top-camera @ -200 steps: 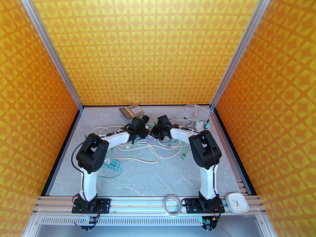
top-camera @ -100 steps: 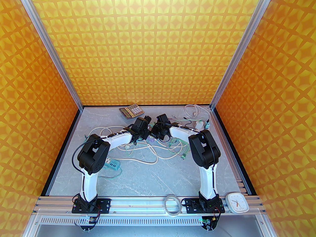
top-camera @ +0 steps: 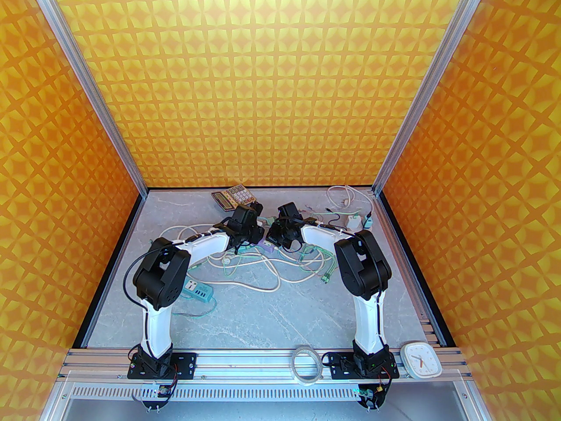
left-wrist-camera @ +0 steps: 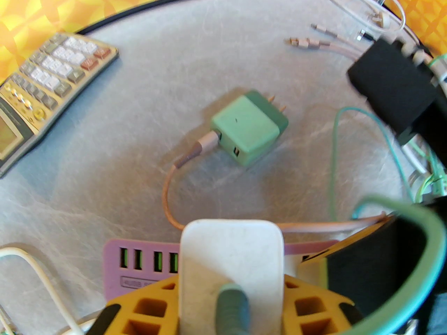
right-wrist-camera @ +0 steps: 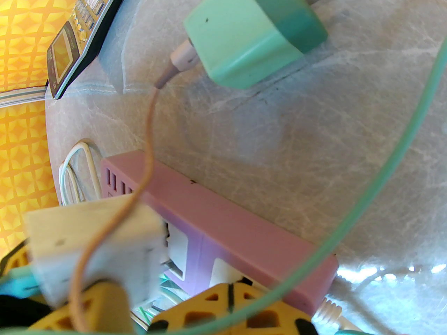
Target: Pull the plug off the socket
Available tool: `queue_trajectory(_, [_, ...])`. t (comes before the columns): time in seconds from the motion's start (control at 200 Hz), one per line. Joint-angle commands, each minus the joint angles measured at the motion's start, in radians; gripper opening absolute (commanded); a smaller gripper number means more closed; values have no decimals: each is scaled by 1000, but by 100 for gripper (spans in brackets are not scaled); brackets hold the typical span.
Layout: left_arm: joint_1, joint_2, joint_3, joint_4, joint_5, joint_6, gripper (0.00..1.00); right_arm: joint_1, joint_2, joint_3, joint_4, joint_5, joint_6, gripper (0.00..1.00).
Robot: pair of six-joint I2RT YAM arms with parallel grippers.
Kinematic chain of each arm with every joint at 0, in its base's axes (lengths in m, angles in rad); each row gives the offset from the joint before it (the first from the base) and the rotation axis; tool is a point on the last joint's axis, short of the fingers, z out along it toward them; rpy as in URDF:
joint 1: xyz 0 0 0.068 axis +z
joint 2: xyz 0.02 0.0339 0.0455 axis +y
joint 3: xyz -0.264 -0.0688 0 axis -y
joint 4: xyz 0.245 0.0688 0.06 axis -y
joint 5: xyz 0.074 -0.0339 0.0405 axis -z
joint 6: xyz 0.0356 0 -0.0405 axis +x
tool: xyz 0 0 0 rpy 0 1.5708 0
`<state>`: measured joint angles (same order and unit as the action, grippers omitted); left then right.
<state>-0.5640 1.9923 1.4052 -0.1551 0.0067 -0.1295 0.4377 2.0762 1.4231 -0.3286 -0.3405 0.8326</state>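
Since half a second earlier, the left arm [top-camera: 160, 274] has shifted its elbow and wrist slightly leftward; the right arm [top-camera: 361, 265] holds its place.

Nearest, well short of the purple power strip [right-wrist-camera: 237, 229], a tape roll [top-camera: 307, 364] and a white clock [top-camera: 421, 360] lie on the front rail [top-camera: 245, 360]. A teal power strip [top-camera: 199, 291] lies on the surface [top-camera: 271, 314], nearer than the purple one and off to its left.

At the purple power strip, the left pincer [left-wrist-camera: 227, 291] pinches the white plug [left-wrist-camera: 230, 253], one yellow finger on each flank. A grey-green cord [left-wrist-camera: 232, 309] leaves the plug's rear. The plug sits at the strip's socket face. In the right wrist view a narrow gap shows between plug body and socket, with a grey prong in it. Whether the prongs are fully clear cannot be told. The right pincer [right-wrist-camera: 228, 302] is pressed together, its tips against the strip just beside the plug.

Beyond the strip and apart from it, a green charger [left-wrist-camera: 249, 129] lies with its prongs pointing away. A pink cable [left-wrist-camera: 167, 194] is plugged into it and curves back across the strip. Farther beyond, to the strip's left, lies a calculator [left-wrist-camera: 45, 92].
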Motion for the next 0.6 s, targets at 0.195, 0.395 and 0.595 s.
queue_trajectory(0.195, [-45, -38, 55, -8, -89, 48, 7, -7, 73, -31, -108, 82, -30, 0])
queue_trajectory(0.395, [-7, -63, 70, -30, -89, 21, 8, -7, 47, -25, -119, 92, -48, 0])
queue_trajectory(0.595, [69, -75, 81, -53, -87, -21, 8, -6, -7, -11, -130, 92, -95, 0])
